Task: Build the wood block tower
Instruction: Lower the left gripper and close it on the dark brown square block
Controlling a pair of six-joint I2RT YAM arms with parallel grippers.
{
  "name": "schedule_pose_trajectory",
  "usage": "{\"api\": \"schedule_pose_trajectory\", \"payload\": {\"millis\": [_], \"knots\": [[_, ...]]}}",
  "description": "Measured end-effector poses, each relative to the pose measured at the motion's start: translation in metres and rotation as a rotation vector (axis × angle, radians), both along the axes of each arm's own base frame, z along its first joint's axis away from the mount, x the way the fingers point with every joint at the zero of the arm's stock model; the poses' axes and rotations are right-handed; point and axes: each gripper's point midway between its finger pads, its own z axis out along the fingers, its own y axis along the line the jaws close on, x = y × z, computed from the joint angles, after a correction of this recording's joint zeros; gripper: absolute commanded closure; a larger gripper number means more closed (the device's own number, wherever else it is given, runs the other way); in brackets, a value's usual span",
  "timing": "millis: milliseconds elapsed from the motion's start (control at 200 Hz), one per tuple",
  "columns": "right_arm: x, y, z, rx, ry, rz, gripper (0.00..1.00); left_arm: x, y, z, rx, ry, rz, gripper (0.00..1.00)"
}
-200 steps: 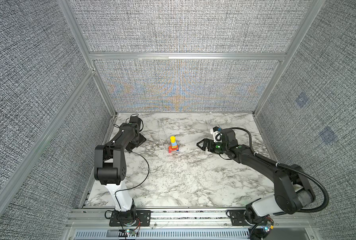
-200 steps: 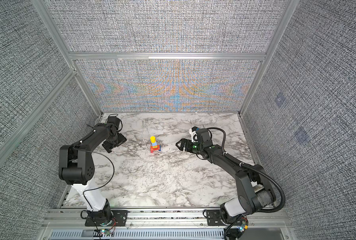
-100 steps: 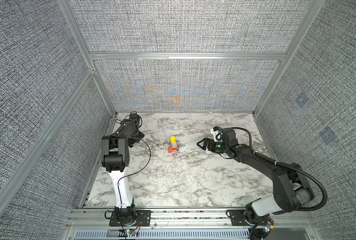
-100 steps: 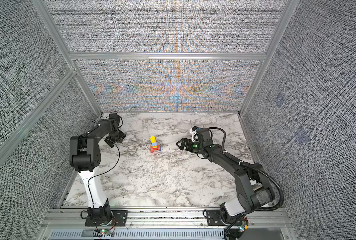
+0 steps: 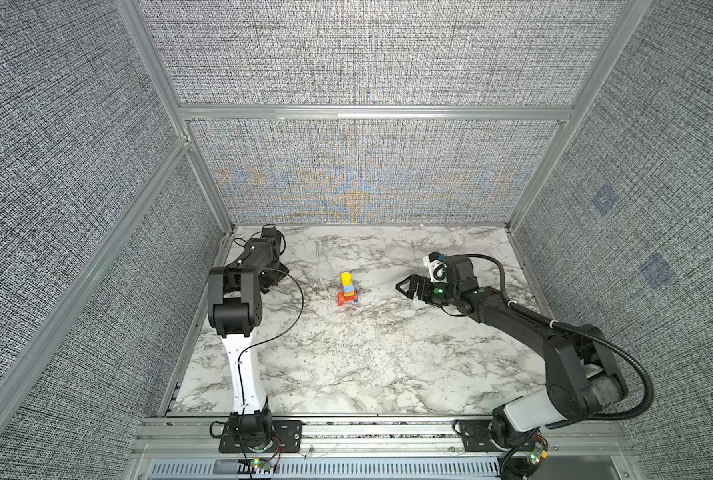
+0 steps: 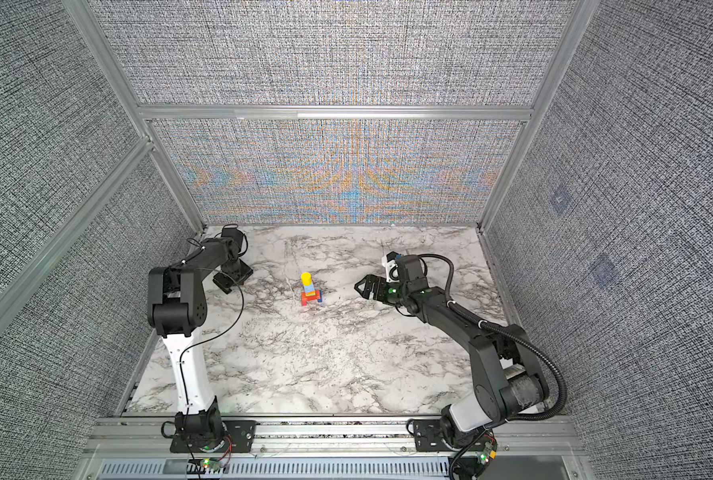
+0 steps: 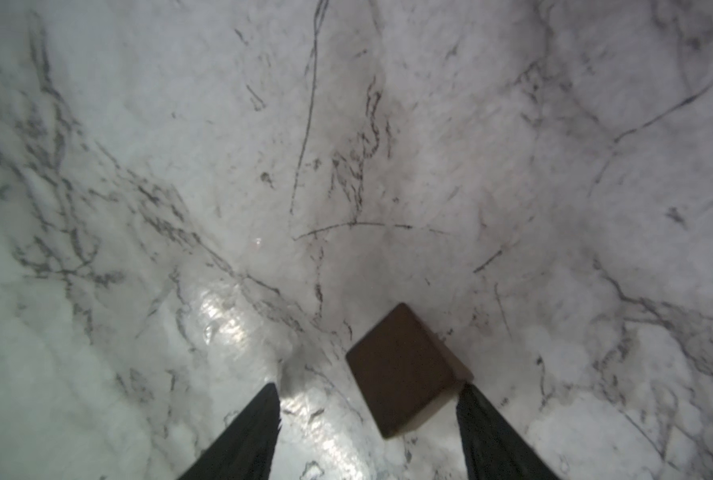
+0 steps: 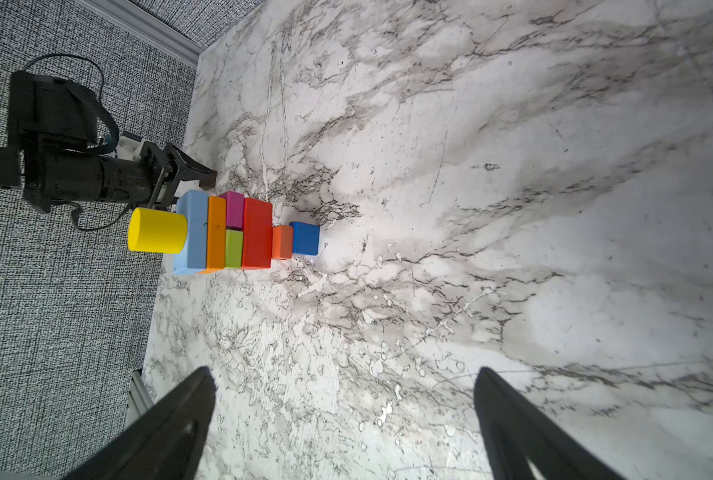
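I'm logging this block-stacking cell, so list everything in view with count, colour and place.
table: one, white marble with grey veins, cell floor
walls: three, grey woven, aluminium-framed, around table
tower: one, multicoloured, middle of table, yellow cylinder on top
brown block: one, dark brown, on table, far left
left gripper: one, black, far left, open around brown block
right gripper: one, black, right of tower, open, empty

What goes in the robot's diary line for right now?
left pincer: open, straddling brown block | right pincer: open, empty | tower: standing, yellow cylinder on top
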Motion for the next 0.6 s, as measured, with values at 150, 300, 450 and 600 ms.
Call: {"api": "schedule_pose_trajectory", "payload": {"millis": [150,300,450,600], "knots": [[0.001,-0.003,0.0,0.003,0.001,-0.004,0.01,0.005,0.001,0.0,0.007,-0.006,0.006,0.35],[0.001,-0.002,-0.002,0.004,0.009,-0.001,0.01,0.006,0.001,-0.001,0.008,-0.008,0.006,0.39],[0.001,-0.003,-0.003,0.006,0.011,0.0,0.01,0.01,0.001,-0.001,0.008,-0.011,0.006,0.4],[0.001,-0.002,-0.004,0.007,0.015,0.003,0.01,0.012,0.001,-0.001,0.009,-0.007,0.003,0.3]]}}
